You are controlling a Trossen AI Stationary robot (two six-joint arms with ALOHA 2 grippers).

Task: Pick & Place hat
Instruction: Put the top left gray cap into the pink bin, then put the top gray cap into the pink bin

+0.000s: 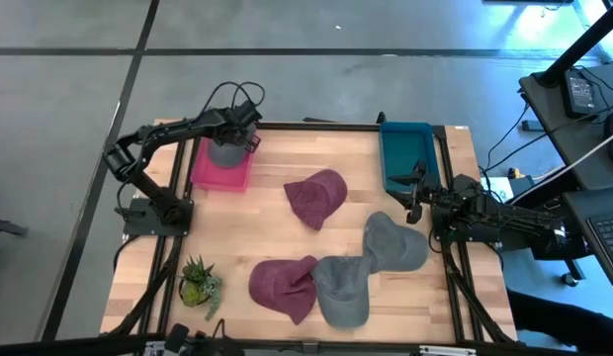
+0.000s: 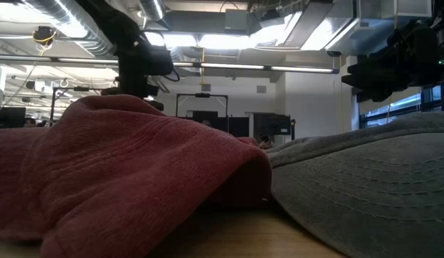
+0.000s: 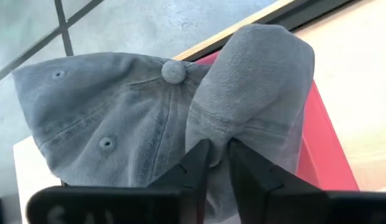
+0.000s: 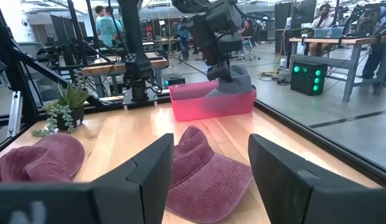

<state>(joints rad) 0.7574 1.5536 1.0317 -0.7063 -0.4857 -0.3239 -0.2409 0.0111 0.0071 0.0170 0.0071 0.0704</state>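
Overhead, grey hat [image 3: 162, 118] crown-up over pink bin [image 1: 219, 170], left jaws clamping it

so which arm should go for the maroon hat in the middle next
Probably the right: its claw is open and empty, facing the middle maroon hat. The left claw is shut on a grey hat over the pink bin.
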